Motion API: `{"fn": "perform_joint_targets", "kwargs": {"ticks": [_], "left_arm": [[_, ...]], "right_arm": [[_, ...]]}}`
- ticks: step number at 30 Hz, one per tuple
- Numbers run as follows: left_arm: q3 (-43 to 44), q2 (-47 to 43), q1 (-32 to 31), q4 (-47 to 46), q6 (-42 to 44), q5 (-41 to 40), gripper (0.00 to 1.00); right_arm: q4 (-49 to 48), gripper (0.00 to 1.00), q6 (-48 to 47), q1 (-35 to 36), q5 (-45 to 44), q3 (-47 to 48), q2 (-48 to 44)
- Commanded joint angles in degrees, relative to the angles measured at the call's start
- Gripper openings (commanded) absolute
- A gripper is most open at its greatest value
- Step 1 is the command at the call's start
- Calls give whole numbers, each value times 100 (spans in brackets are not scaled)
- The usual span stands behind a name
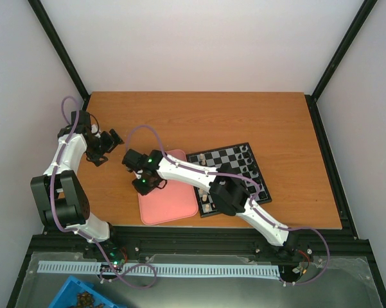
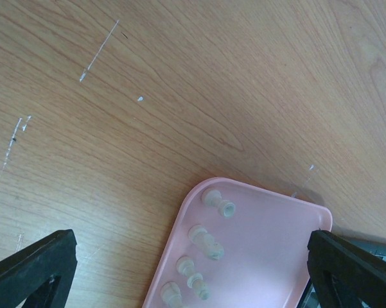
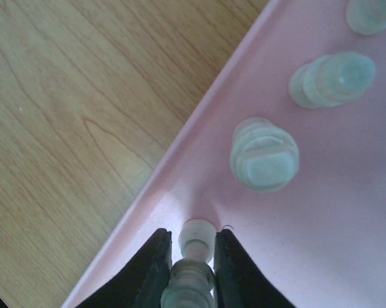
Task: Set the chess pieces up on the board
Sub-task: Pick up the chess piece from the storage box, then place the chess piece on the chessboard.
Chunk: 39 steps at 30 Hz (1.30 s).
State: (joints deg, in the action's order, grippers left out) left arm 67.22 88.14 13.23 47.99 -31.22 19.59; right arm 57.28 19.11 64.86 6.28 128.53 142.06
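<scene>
Progress looks partial to you here. On the wooden table (image 1: 180, 115), the board (image 1: 225, 157) sits right of centre. Dark pieces (image 1: 246, 154) are ranked along its right side, and a few pale ones stand at its near left corner. The right arm (image 1: 193, 172) partly covers them, so you cannot count them.

Just left of the board lies the pink tray (image 1: 173, 208). It holds at least four cream chess pieces (image 2: 205, 242) standing upright along one rim, so most of the cream side looks unplaced.

Your left gripper (image 1: 108, 146) hovers over bare table, left of the tray and beyond it, with jaws wide and nothing between them. Your right gripper (image 3: 193, 247) is down at the tray's far left rim, pinched narrow on one held piece (image 3: 191, 279).

That held piece has its long axis in line with the fingers, and its base points away from the wrist toward the tray floor. You cannot tell whether it has left the tray floor.
</scene>
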Motion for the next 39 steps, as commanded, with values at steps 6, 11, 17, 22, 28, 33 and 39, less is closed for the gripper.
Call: {"fn": "perform_joint_targets", "kwargs": {"ticks": [6,11,17,22,28,33,39], "left_arm": [[61,-5,21,-36,97,68,100],[57,-41,24,-16,114,60,100],[3,-82,21,-51,112,75,100],[-7,-73,27,-76,90,86,100],[32,-53,22,-66,108,69,100],[20,-57,21,-61,116,37,100],[10,-66,21,-61,123,18,100]], "right_arm": [[320,4,27,-35,-310,102,-130],[405,3,69,-150,-825,-542,-1119],[113,4,324,-623,-1121,-2296,-2690],[-218,4,448,-949,-1231,-3737,-3529],[-512,4,502,-1082,-1323,-4542,-3820],[-694,4,480,-1150,-1364,-4762,-3788],[-808,4,406,-1201,-1357,-4840,-3655]]}}
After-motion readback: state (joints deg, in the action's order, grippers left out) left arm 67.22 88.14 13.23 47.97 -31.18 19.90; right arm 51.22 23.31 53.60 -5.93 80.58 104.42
